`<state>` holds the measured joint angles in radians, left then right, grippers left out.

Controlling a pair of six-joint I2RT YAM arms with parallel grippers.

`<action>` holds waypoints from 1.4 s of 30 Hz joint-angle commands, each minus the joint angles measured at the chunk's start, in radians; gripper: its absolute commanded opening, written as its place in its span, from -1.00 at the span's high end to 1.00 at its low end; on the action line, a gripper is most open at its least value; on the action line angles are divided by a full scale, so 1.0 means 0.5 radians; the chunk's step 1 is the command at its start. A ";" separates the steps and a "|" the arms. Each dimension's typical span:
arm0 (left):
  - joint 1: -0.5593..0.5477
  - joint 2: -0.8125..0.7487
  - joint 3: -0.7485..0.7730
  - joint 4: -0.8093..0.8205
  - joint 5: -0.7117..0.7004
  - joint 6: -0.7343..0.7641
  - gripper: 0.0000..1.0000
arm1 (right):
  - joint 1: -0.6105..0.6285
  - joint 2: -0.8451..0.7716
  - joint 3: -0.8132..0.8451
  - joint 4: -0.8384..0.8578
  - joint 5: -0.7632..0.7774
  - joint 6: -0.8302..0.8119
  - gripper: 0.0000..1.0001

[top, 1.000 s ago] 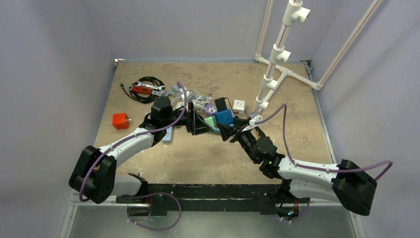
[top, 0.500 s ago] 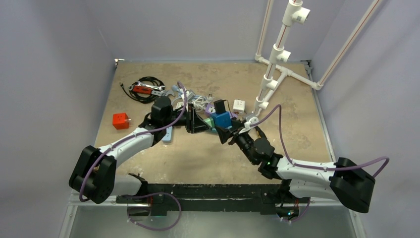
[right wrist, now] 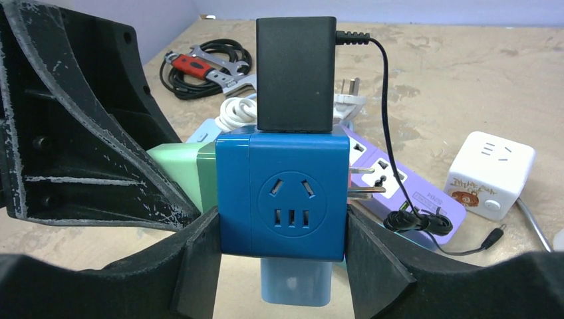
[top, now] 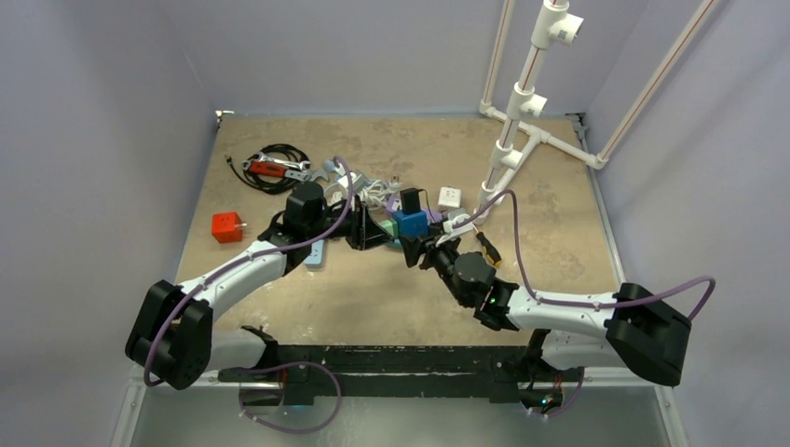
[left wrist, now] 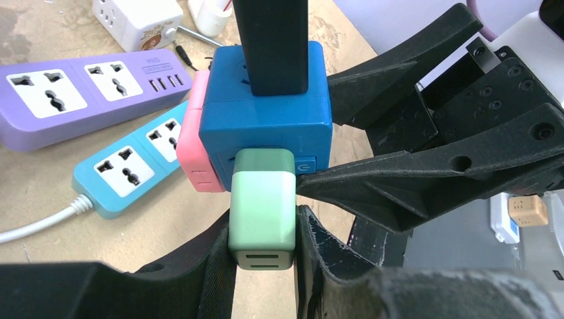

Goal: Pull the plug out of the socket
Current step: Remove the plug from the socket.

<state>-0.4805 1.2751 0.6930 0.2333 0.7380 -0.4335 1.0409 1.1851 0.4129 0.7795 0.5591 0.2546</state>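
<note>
1. Green plug point(left wrist: 261, 209) is seated in the left-facing side of the blue cube socket point(right wrist: 282, 196), which is held up off the surface mid-table. The left gripper point(left wrist: 263, 249) is clenched on the plug's outer end, one finger on each flank.
2. The cube also carries a pink plug point(left wrist: 193, 143), a black adapter point(right wrist: 296, 73) on top and a pale blue plug point(right wrist: 296, 289) underneath.
3. The right gripper point(right wrist: 282, 259) grasps the cube by its two sides, low down.
4. Risks:
   - The left fingers cover only the plug's smooth tail, so a hard tug may slip off.
   - A pull off the pins' line could jam them.
   - The cube, pinched near its bottom, may twist in the right gripper's hold.
5. Room:
   - To the left, bare table lies behind the left arm, with a red cube point(top: 226, 226) well apart.
   - Below the cluster sit a teal power strip point(left wrist: 126, 173) and a purple power strip point(left wrist: 80, 96).
   - To the right, the white pipe frame point(top: 517, 112) stands near the right arm.
</note>
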 commanded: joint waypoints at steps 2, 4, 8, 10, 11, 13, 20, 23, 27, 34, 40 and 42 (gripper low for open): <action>-0.005 -0.047 0.071 -0.035 -0.128 0.106 1.00 | -0.017 -0.006 0.147 0.055 0.248 0.131 1.00; -0.008 -0.040 0.071 -0.044 -0.131 0.105 1.00 | -0.017 0.003 0.156 0.040 0.275 0.143 1.00; -0.015 -0.037 0.074 -0.046 -0.126 0.112 1.00 | -0.020 0.038 0.202 -0.035 0.321 0.190 1.00; -0.019 -0.037 0.074 -0.049 -0.120 0.114 1.00 | -0.027 0.064 0.229 -0.087 0.336 0.225 1.00; -0.021 -0.037 0.074 -0.049 -0.113 0.116 1.00 | -0.029 0.078 0.243 -0.109 0.338 0.239 1.00; -0.029 -0.039 0.077 -0.045 -0.097 0.124 1.00 | -0.037 0.107 0.270 -0.151 0.346 0.256 1.00; -0.039 -0.059 0.080 -0.065 -0.095 0.161 1.00 | -0.113 0.173 0.317 -0.243 0.294 0.306 1.00; -0.039 -0.053 0.086 -0.084 -0.109 0.162 1.00 | -0.129 0.172 0.316 -0.236 0.263 0.308 1.00; -0.019 -0.031 0.108 -0.125 -0.143 0.152 1.00 | -0.131 0.067 0.169 0.043 0.067 0.163 1.00; 0.090 -0.010 0.149 -0.208 -0.139 0.211 1.00 | -0.132 -0.249 -0.067 0.389 -0.314 -0.036 1.00; 0.090 0.000 0.151 -0.218 -0.138 0.233 1.00 | -0.130 -0.259 -0.063 0.377 -0.333 -0.051 1.00; 0.090 -0.017 0.146 -0.213 -0.143 0.233 1.00 | -0.130 -0.209 -0.012 0.289 -0.235 -0.025 1.00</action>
<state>-0.4774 1.2743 0.7490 0.1547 0.7712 -0.3733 0.9775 1.0931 0.3515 0.7986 0.4000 0.2508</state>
